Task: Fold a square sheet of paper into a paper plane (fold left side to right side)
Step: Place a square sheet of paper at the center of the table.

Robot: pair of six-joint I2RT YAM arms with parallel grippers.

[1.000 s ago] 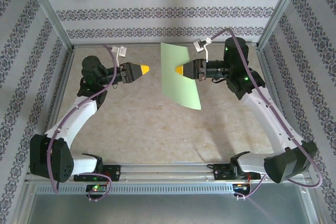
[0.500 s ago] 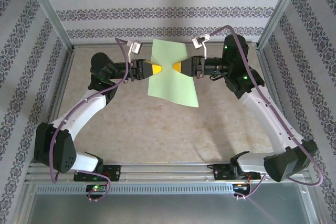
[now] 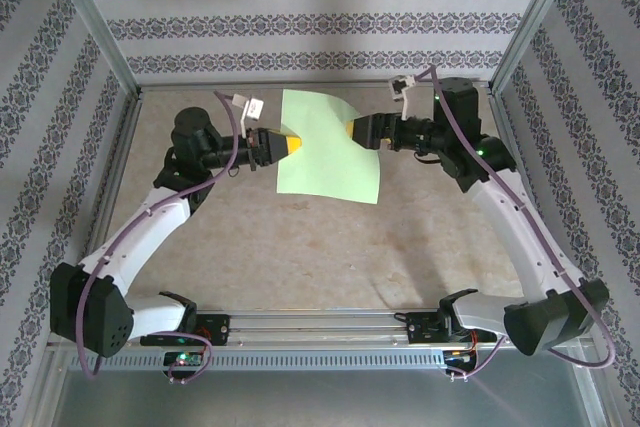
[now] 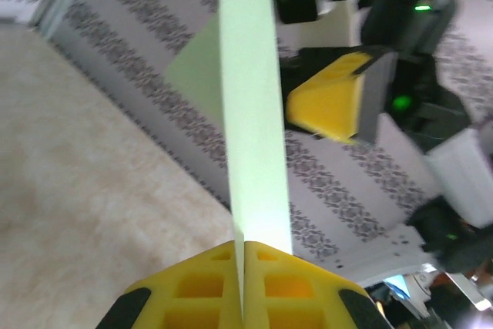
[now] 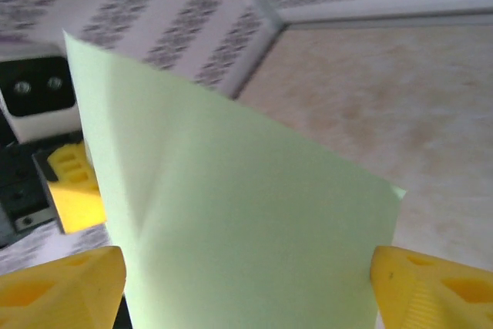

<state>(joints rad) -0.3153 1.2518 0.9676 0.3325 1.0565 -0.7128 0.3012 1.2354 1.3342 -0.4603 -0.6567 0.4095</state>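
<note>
The square sheet of paper (image 3: 330, 147), light green and plain, hangs above the table between the two arms, at the back centre. My left gripper (image 3: 292, 145) is shut on its left edge. In the left wrist view the yellow fingers (image 4: 200, 290) pinch the sheet (image 4: 250, 113), which runs away edge-on. My right gripper (image 3: 352, 129) is at the sheet's right edge with its jaws open. In the right wrist view the sheet (image 5: 246, 206) spans the wide gap between the right gripper's two yellow fingertips (image 5: 62, 283), and no clamping shows. The paper plane is not formed; the sheet is unfolded.
The beige tabletop (image 3: 300, 247) lies under the sheet. Patterned walls (image 3: 320, 22) and metal corner posts (image 3: 100, 27) close in the back and sides. A metal rail (image 3: 320, 327) with both arm bases runs along the near edge.
The left gripper came in from the left and shut on the sheet's left edge. The right gripper opened and let go. The sheet swung somewhat broader to the top view and shifted slightly left.
</note>
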